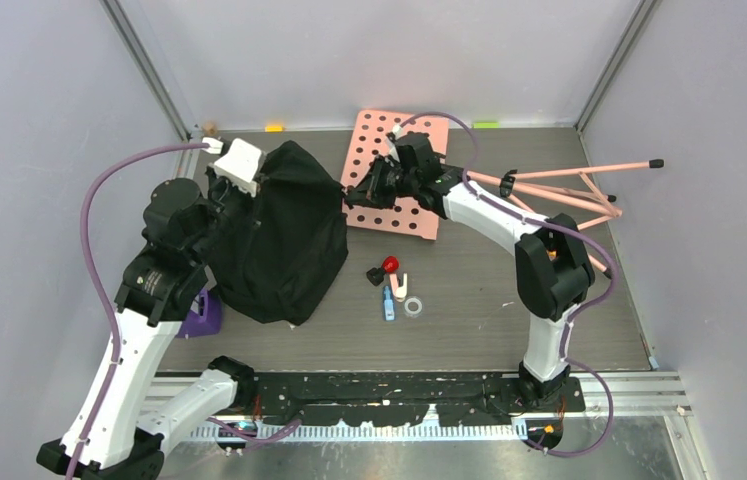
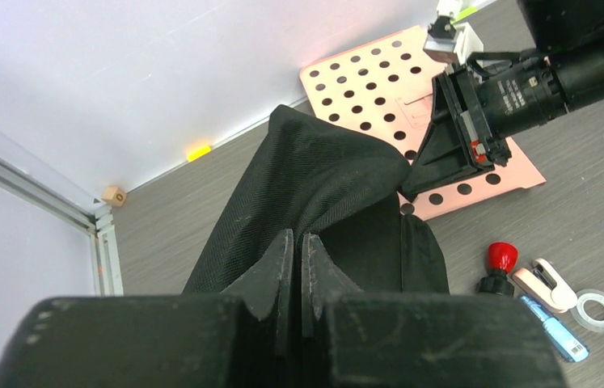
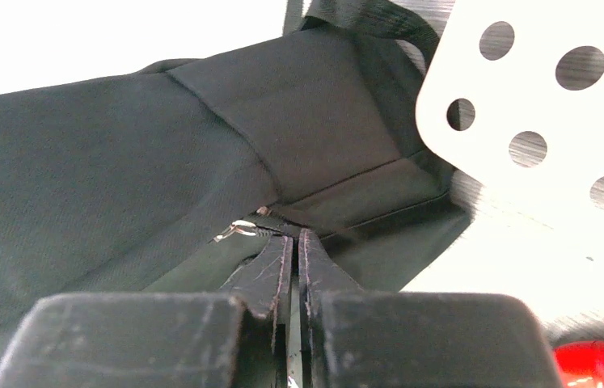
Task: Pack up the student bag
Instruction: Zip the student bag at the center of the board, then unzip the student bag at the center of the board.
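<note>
A purple object (image 1: 202, 316) lies on the bench (image 1: 509, 330) behind the left gripper (image 2: 299, 242), close to that arm. The left gripper is clenched on a fold of the student bag (image 1: 284, 235), and black fabric rises steeply just ahead of its fingertips. The bag hangs between the two grippers, pinched at its left and right upper edges. The right gripper (image 3: 296, 242) is also clamped tight on the bag, gripping at a seam beside a small metal zipper pull (image 3: 238, 230). Directly beneath and behind this gripper lies a pink pegboard (image 1: 419, 215). Near the bag's lower right edge is a cluster of small items: a red-capped black piece (image 1: 386, 267), a white clip (image 1: 400, 287), a blue stick (image 1: 388, 305) and a clear tape ring (image 1: 414, 306). Farther right stands a pink rod frame (image 1: 579, 170).
</note>
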{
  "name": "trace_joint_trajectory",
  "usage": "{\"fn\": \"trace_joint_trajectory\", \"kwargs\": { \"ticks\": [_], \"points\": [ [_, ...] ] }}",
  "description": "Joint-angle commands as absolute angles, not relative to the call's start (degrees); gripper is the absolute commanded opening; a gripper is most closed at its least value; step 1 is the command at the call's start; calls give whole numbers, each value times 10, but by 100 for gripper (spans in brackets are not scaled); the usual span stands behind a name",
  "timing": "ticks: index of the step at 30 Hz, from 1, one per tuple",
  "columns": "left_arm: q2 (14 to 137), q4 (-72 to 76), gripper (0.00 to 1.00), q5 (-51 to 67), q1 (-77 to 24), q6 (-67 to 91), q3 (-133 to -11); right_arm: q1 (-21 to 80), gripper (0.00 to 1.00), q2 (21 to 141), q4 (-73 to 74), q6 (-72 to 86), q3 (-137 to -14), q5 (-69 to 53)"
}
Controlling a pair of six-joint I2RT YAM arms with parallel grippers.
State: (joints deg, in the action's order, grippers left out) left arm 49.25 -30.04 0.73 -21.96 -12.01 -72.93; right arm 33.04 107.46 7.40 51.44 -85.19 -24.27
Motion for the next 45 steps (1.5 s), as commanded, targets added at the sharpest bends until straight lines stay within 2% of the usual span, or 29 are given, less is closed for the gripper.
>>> {"fn": "trace_joint_trajectory", "kwargs": {
  "ticks": [1,14,16,17,18,19,21,22,24,30,32,35,38,45],
  "points": [
    [473,-189,0,-46,-213,-111,-758,308,0,1104,102,503,-836,-203],
    [478,-197,0,-45,-213,-108,-757,308,2,1106,121,454,-858,-190],
    [475,-196,0,-41,-213,-108,-748,308,12,1090,122,434,-862,-189],
    [472,-195,0,-40,-213,-109,-743,308,23,1082,122,427,-862,-187],
    [470,-196,0,-40,-213,-109,-739,308,29,1068,122,412,-861,-186],
    [469,-197,0,-40,-213,-108,-735,308,43,1059,123,405,-858,-180],
    [462,-194,0,-38,-213,-106,-723,308,57,1033,129,380,-849,-170],
    [458,-191,0,-38,-213,-104,-717,308,60,1015,132,364,-845,-167],
    [450,-187,9,-35,-213,-101,-706,309,63,988,137,340,-829,-159],
    [425,-213,60,-21,-213,-82,-700,323,65,880,82,281,-707,-176],
    [414,-238,72,-17,-213,-71,-708,345,65,844,66,258,-672,-169],
    [397,-285,80,-7,-213,-55,-721,402,65,791,44,219,-628,-134],
    [375,-340,84,-3,-213,-35,-721,458,65,756,-2,204,-578,-86],
    [281,-357,89,17,-213,21,-637,632,64,767,-117,189,-516,59]
  ]
}}
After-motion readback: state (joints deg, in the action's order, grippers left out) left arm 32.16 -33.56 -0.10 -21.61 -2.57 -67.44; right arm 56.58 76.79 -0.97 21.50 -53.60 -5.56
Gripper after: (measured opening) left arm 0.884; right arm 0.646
